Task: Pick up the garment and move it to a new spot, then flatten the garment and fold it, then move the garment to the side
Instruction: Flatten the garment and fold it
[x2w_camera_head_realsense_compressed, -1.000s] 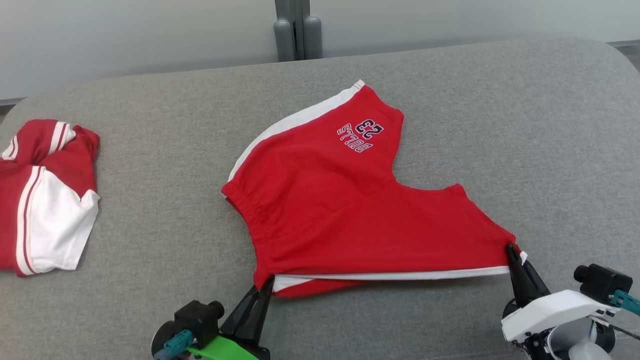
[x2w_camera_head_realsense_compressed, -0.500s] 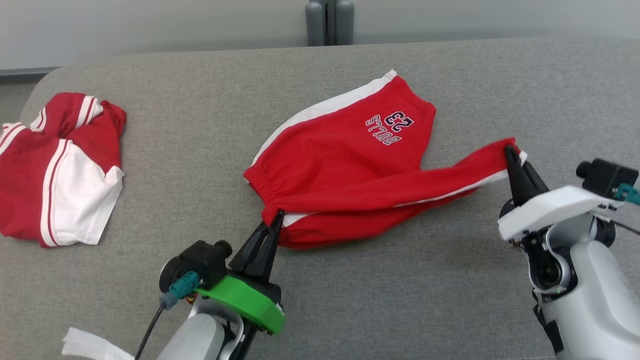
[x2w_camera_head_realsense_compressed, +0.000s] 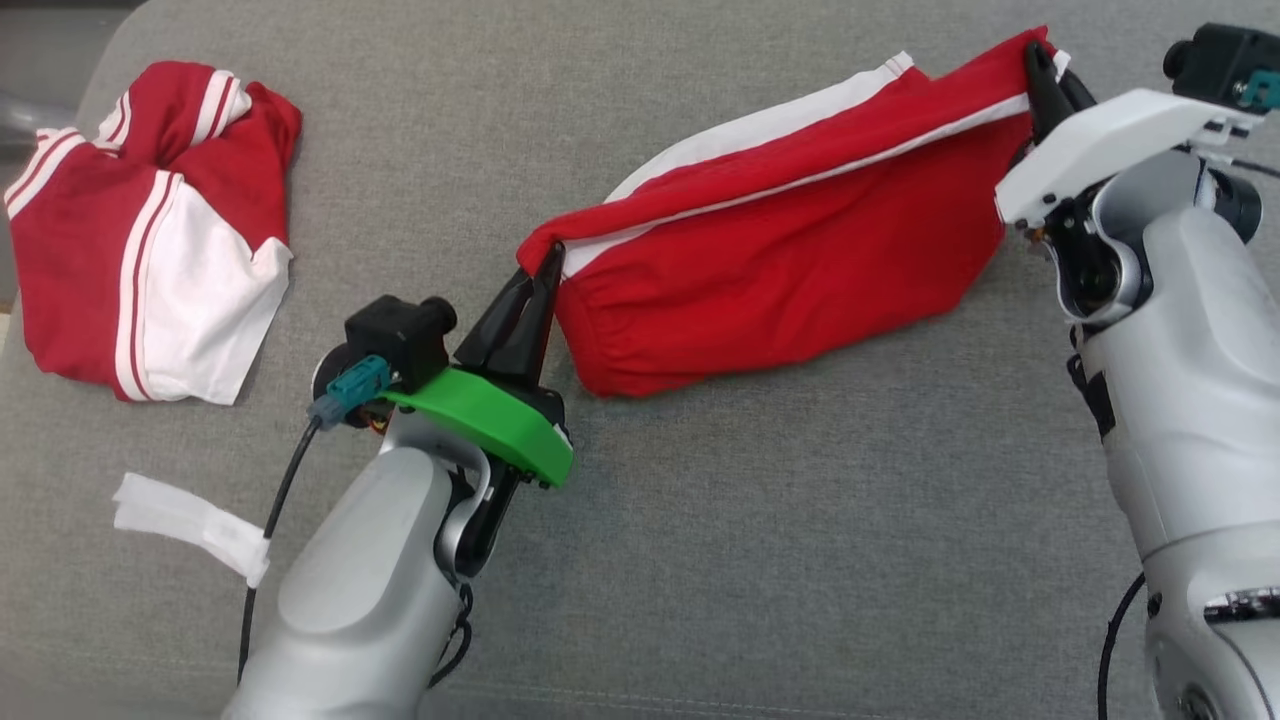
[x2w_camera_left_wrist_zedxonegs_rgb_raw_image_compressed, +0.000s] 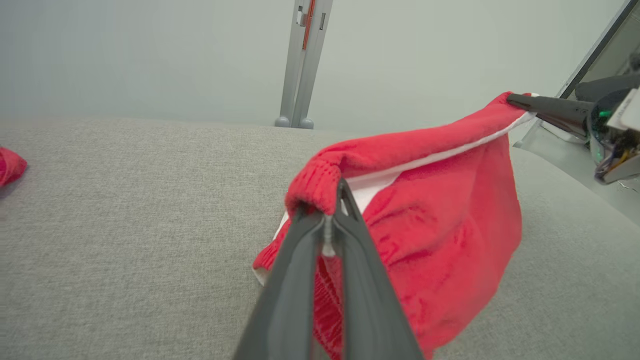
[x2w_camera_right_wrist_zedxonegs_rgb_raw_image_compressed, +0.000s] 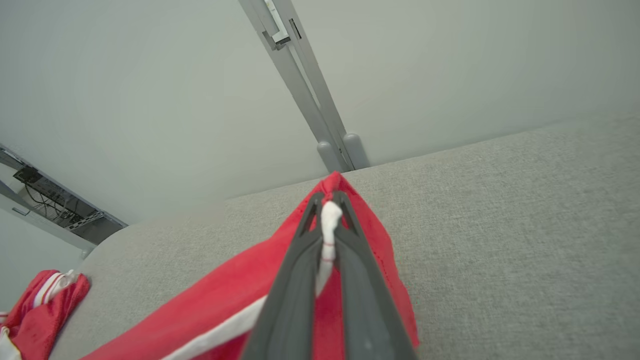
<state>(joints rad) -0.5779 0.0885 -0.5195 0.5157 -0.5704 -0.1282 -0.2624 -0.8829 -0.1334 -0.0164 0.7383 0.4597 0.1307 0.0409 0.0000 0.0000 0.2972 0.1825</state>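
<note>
The garment (x2w_camera_head_realsense_compressed: 790, 260) is a pair of red shorts with white side stripes, lifted off the grey surface and stretched between both grippers, its lower part hanging down. My left gripper (x2w_camera_head_realsense_compressed: 547, 262) is shut on the waistband corner, where the left wrist view shows red fabric (x2w_camera_left_wrist_zedxonegs_rgb_raw_image_compressed: 435, 220) bunched over the fingertips. My right gripper (x2w_camera_head_realsense_compressed: 1035, 55) is shut on the leg hem corner at the upper right; in the right wrist view the white stripe is pinched between its fingers (x2w_camera_right_wrist_zedxonegs_rgb_raw_image_compressed: 350, 260) and the garment (x2w_camera_right_wrist_zedxonegs_rgb_raw_image_compressed: 235, 300) trails down-left.
A second red-and-white garment (x2w_camera_head_realsense_compressed: 140, 240) lies crumpled at the far left of the grey padded surface (x2w_camera_head_realsense_compressed: 800, 550). A white strip (x2w_camera_head_realsense_compressed: 190, 525) lies near my left forearm. A grey post (x2w_camera_left_wrist_zedxonegs_rgb_raw_image_compressed: 302, 65) stands behind the surface's far edge.
Both grippers have raised the garment's near edge and carried it away from me, folding it over itself so the printed leg is hidden. The head camera has tilted down.
</note>
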